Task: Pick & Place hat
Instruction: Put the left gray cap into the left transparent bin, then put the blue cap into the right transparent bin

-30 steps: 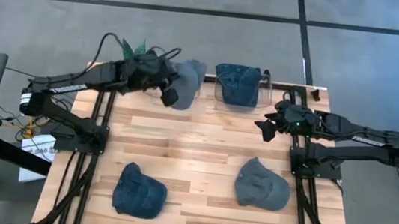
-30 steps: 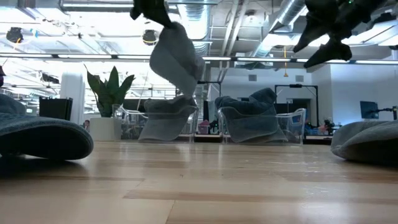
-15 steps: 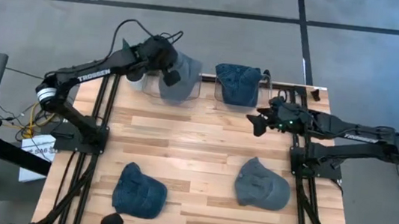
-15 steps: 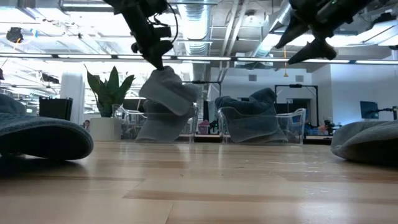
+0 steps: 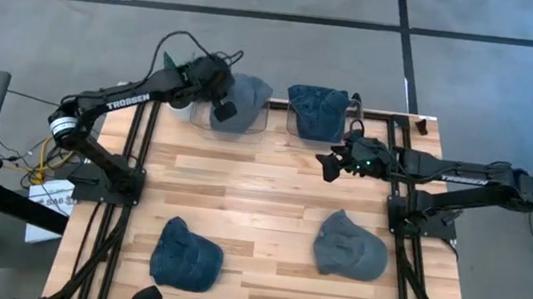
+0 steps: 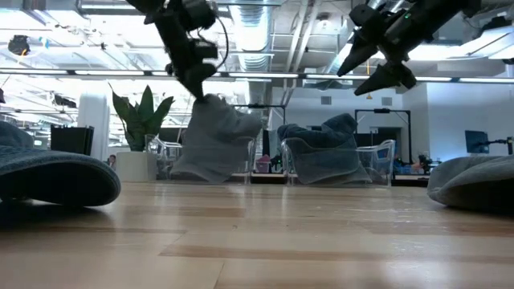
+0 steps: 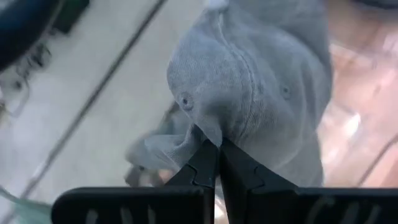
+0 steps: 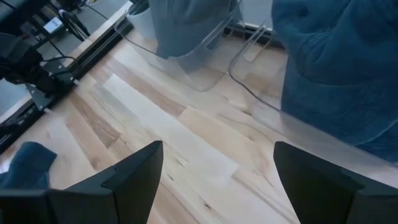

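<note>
Grey hat point(image 5: 243, 100) in the black left tool point(image 5: 222, 111), blue denim hat point(image 5: 316, 112) beside it, pale wood-grain table point(image 5: 262, 184).

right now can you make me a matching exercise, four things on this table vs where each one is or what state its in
Things:
1. light grey hat
2. dark blue hat
3. left gripper
4. right gripper

States:
a. open above bare wood
b. resting in the right clear stand at the table's far edge
c. shut on grey fabric
d. held over the left clear stand

Pairs: 1-d, 2-b, 3-c, 4-a
</note>
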